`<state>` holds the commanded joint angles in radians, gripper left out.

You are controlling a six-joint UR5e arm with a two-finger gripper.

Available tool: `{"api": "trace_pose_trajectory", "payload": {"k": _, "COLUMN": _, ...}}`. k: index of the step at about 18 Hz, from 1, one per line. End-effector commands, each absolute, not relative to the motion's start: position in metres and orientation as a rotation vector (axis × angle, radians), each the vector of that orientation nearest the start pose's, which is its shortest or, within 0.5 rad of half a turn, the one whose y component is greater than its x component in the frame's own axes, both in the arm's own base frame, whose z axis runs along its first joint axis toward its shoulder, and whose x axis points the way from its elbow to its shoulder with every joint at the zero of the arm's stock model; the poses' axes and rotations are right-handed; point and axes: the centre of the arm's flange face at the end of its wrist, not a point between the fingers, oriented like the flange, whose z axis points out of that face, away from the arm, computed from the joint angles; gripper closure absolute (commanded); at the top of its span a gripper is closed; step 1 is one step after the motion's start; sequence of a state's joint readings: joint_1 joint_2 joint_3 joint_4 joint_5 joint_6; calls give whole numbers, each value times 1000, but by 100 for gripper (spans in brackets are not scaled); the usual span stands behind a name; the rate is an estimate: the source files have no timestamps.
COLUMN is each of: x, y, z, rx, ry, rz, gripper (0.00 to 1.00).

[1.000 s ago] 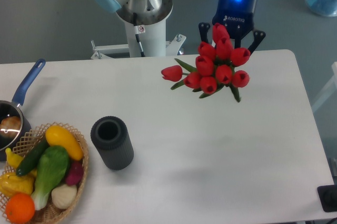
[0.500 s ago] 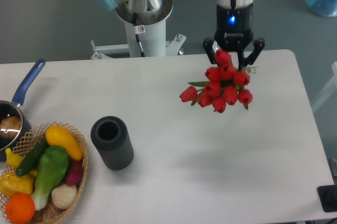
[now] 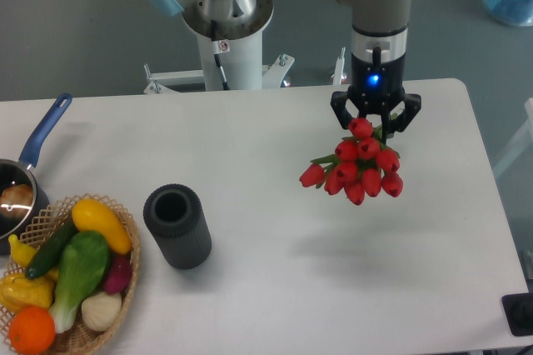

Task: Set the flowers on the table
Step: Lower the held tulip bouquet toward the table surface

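Observation:
The flowers (image 3: 358,170) are a bunch of red tulips with green stems and leaves, heads pointing toward the camera. They hang in my gripper (image 3: 375,126) above the right half of the white table (image 3: 275,280), and cast a faint shadow on it. My gripper points down at a tilt and is shut on the stems, which the tulip heads mostly hide. One tulip head sticks out to the left of the bunch.
A dark grey cylindrical vase (image 3: 176,226) stands at centre left. A wicker basket (image 3: 125,280) of vegetables and fruit sits at the front left corner. A blue-handled pot (image 3: 25,173) is at the left edge. The arm's white base (image 3: 225,38) stands behind the table.
My gripper has moved toward the camera and down over the table with the flowers in it. The bunch now hangs lower and a little further right.

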<state>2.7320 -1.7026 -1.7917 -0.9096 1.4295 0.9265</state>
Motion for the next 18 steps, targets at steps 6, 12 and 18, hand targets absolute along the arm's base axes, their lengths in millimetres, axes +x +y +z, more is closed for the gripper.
{"api": "trace_pose_trajectory", "payload": {"k": 6, "x": -448, "y": 369, "z": 336, "rx": -2963, "ry": -284, "rz": 252, "gripper": 61}}
{"api": "trace_pose_trajectory", "payload": {"k": 12, "x": -455, "y": 394, "z": 284, "rx": -3007, "ry": -245, "rz": 165, "gripper": 61}}
{"api": "trace_pose_trajectory", "payload": {"k": 18, "x": -457, "y": 421, "z": 249, "rx": -3014, "ry": -203, "rz": 141, "gripper": 61}}
